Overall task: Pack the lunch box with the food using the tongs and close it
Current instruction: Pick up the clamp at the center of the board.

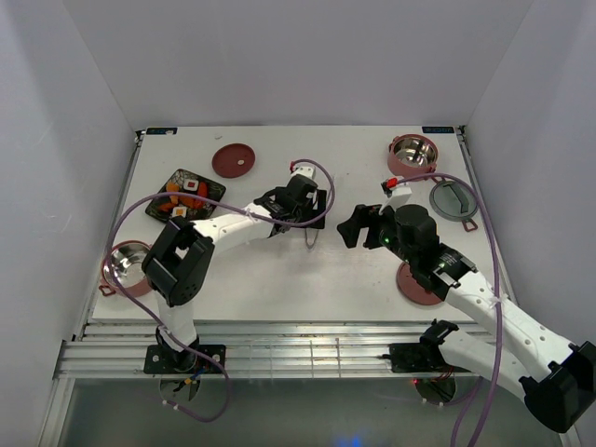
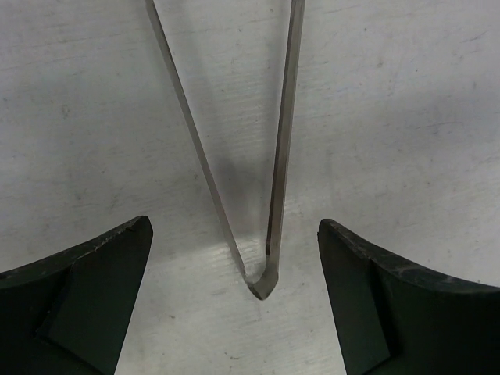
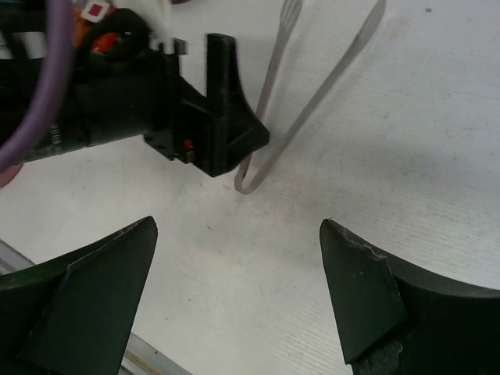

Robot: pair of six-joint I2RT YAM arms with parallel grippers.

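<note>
Tongs [image 2: 282, 156] within wide-spread left hand [image 2: 234, 225]

- We see white shells and black joints on the left arm [image 1: 223, 226] and the right arm [image 1: 494, 312].
- We see a purple cable [image 1: 119, 219] looping along each.
- We see black, wedge-shaped jaws with scuffed edges.

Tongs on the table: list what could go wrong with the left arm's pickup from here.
1. The tongs lie flat and thin, with only their joined end between the fingers of the open left gripper. A grip there may slip or let them swing.
2. The open right gripper hangs near the left one, so the two arms could bump over the tongs.
</note>
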